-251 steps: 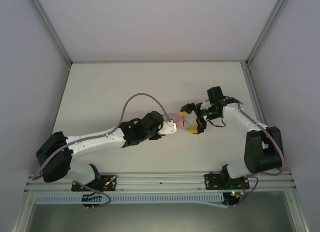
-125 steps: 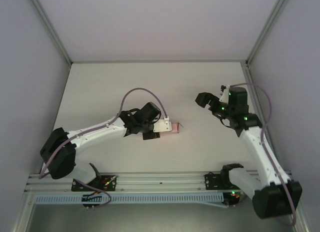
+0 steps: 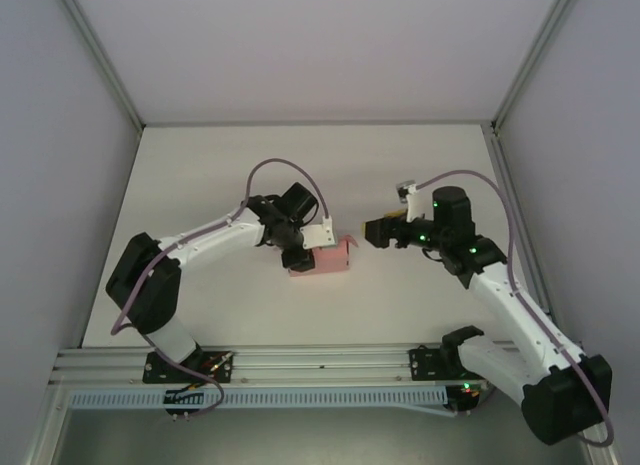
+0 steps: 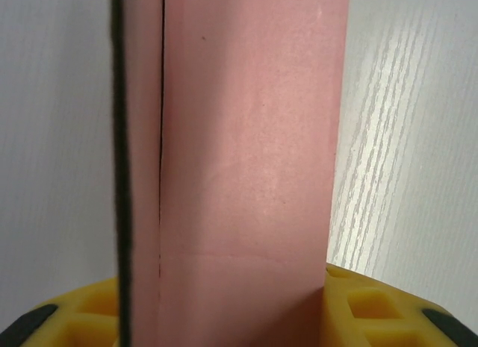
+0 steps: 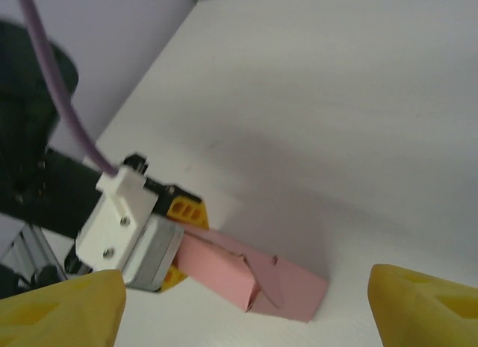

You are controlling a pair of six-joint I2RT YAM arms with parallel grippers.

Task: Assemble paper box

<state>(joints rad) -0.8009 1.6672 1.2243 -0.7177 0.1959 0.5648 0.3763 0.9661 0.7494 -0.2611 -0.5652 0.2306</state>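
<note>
Top external view showed you the big white table [image 3: 200, 175] first, with two arms reaching in toward its middle. The left arm [image 3: 215, 243] came from the left side and the right arm [image 3: 500, 285] from the right. Between them was the paper box [image 3: 328, 259], pink and small. It looked to be lying on the table near the middle. The left gripper [image 3: 303, 257] was pinching one end of the box. In the left wrist view the pink card sat snug between its yellow fingers [image 4: 366, 310]. The right gripper [image 3: 376, 231] was spread wide with nothing in it, near the box's free end but not touching it. A little flap [image 3: 348, 244] stuck up at that free end. I think the box was very light and thin, so it would bend or crush if you squeezed hard. It could also slide on the smooth table. It looked best to take it by a folded edge, or to push the flap softly while the other end was held.
</note>
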